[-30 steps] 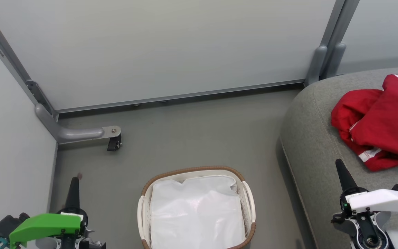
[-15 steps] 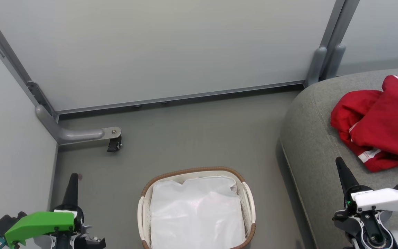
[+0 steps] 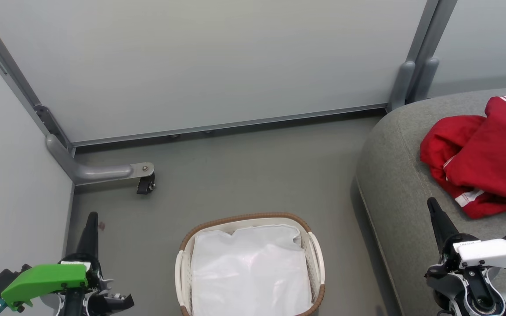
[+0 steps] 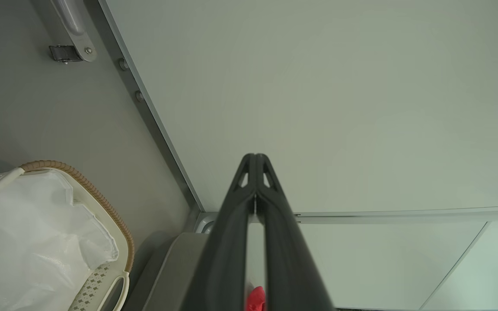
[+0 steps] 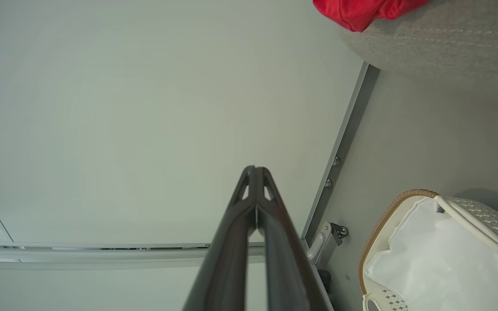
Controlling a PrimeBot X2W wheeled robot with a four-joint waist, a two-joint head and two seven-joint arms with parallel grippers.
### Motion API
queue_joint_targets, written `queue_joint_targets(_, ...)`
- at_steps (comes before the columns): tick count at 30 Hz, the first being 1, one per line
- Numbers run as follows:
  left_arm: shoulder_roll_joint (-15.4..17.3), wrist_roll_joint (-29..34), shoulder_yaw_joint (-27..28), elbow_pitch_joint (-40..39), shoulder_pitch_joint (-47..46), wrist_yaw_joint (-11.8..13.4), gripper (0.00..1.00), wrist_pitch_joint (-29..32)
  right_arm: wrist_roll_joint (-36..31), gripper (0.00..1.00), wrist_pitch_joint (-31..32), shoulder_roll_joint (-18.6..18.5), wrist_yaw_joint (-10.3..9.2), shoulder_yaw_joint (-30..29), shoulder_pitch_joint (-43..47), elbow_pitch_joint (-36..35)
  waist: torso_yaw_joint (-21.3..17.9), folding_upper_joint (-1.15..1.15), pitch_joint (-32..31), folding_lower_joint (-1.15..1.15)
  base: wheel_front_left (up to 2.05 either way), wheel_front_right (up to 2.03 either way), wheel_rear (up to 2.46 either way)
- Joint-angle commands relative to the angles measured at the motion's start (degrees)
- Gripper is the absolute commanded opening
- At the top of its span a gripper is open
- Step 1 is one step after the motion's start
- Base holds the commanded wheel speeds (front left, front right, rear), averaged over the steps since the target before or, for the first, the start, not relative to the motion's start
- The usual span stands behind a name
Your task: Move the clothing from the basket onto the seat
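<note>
The red clothing (image 3: 483,160) with white stripe trim lies crumpled on the grey seat (image 3: 393,184) at the right; its edge also shows in the right wrist view (image 5: 363,11). The white basket (image 3: 316,259) with a brown rim stands on the floor at the bottom centre, with just its white liner (image 3: 251,272) inside. My left gripper (image 3: 91,219) is shut and holds nothing, low at the left, apart from the basket. My right gripper (image 3: 433,205) is shut and holds nothing, over the seat's front, just below the clothing. Both wrist views show fingertips pressed together (image 4: 255,157) (image 5: 255,169).
Pale partition panels (image 3: 200,57) close off the back and left. A grey panel foot with a castor (image 3: 145,182) stands on the floor at the left. Grey posts (image 3: 415,77) rise by the seat's back corner. Bare floor (image 3: 253,171) lies between basket and panels.
Both grippers have slipped slightly lower in the view, the left one also drawing back a little. The clothing, basket and seat hold their places.
</note>
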Motion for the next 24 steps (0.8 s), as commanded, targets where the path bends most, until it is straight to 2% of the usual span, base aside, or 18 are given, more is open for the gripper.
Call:
queue_joint_targets(1, 0.4, -1.1, 0.4, -0.4, -1.1, -0.3, 0.0, 0.3, 1.1, 0.0, 0.3, -0.4, -0.03, -0.2, 0.4, -0.5, 0.0, 0.0, 0.0, 0.0, 0.0, 0.0, 0.0)
queue_joint_targets(17, 0.4, -6.8, 0.8, -1.4, -1.5, -0.4, 0.0, 1.9, 6.8, 0.0, 2.1, -0.4, -0.03, -0.6, 0.6, -1.2, 0.0, 0.0, -0.3, 0.0, 0.0, 0.0, 0.0)
queue_joint_targets(24, 0.4, -6.8, 0.8, -1.3, -1.4, -0.4, 0.0, 2.0, 6.8, 0.0, 2.0, -0.4, -0.03, -0.6, 0.6, -1.2, 0.0, 0.0, -0.4, 0.0, 0.0, 0.0, 0.0)
